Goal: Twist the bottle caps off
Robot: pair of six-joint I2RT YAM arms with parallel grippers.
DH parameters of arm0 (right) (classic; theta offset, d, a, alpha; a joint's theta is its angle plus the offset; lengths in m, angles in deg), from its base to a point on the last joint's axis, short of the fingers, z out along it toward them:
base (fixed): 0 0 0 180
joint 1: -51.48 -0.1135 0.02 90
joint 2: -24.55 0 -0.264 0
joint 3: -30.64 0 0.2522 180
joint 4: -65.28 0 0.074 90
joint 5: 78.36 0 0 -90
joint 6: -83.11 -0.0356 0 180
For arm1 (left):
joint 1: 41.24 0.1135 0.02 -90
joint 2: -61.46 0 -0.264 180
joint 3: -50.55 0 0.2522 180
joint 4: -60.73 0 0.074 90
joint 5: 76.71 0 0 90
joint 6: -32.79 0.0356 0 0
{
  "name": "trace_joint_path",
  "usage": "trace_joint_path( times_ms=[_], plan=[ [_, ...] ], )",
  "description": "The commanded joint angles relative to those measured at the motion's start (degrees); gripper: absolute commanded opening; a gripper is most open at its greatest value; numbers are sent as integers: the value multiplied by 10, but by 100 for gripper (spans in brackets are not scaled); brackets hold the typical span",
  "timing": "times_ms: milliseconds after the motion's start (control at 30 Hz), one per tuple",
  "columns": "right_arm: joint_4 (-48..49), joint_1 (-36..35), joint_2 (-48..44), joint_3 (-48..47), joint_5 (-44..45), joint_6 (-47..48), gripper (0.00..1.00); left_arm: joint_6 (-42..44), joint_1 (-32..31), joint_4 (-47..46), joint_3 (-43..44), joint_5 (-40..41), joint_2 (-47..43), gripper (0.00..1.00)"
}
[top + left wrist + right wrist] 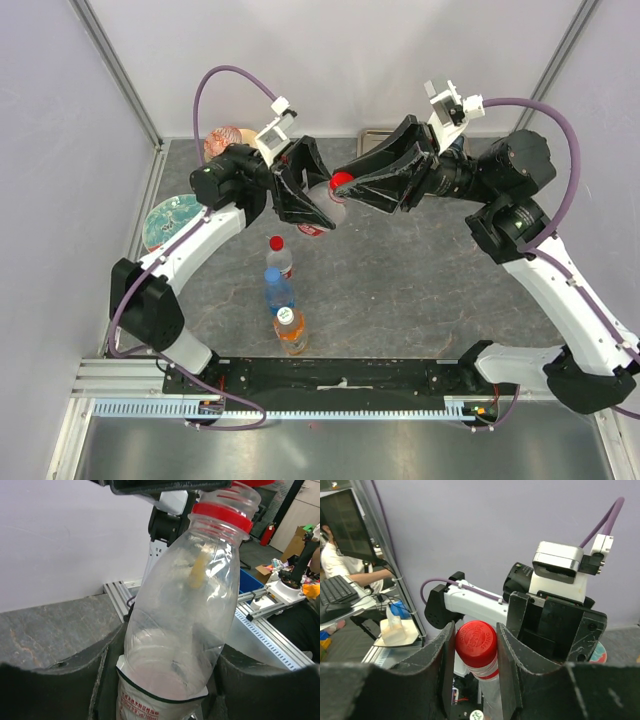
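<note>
My left gripper is shut on the body of a clear bottle with a red label and holds it tilted above the table; in the left wrist view the bottle fills the space between my fingers. My right gripper is shut on this bottle's red cap, with both pads against the cap. Threads show between the cap and its red ring. Three bottles stand in a row on the table: a clear one with a red cap, a blue one with a blue cap, and an orange one with a white cap.
A teal patterned plate lies at the left edge. A round peach-coloured object sits at the back left. A metal tray lies at the back. Walls and frame posts close in the left, back and right sides.
</note>
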Motion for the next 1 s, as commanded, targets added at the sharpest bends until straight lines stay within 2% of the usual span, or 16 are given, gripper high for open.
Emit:
trace_joint_path(
  times_ms=[0, 133, 300, 367, 400, 500, 567, 600, 633, 700, 800, 967],
  plan=[
    [9, -25, -59, -48, -41, 33, 0, -53, 24, 58, -11, 33, 36, 42],
    [-50, -24, -65, -60, 57, 80, 0, 6, 24, 129, -20, 34, 19, 43],
    [-107, -23, -92, -38, 265, 139, 0, 87, 24, 225, -28, 39, -3, 45],
    [-134, -23, -93, -40, 319, 154, 0, 115, 24, 259, -32, 43, -11, 45],
    [-144, -24, -94, -38, 394, 157, 0, 143, 24, 291, -33, 48, -19, 45],
    [-199, -24, -90, -20, 512, 169, 0, 200, 24, 338, -37, 64, -33, 47],
    [-232, -23, -90, 16, 610, 176, 0, 239, 24, 404, -38, 73, -56, 47],
    [-238, -23, -90, 33, 641, 170, 0, 298, 24, 435, -39, 92, -67, 47],
    [-241, -23, -93, 75, 689, 169, 0, 331, 24, 510, -35, 105, -90, 47],
    [-241, -17, -101, 140, 723, 151, 0, 425, 24, 574, -35, 159, -118, 47],
    [-241, 8, -104, 213, 737, 127, 0, 515, 24, 677, -35, 253, -170, 47],
    [-239, 82, -71, 306, 671, 65, 0, 574, 24, 713, -77, 390, -248, 49]
  ],
)
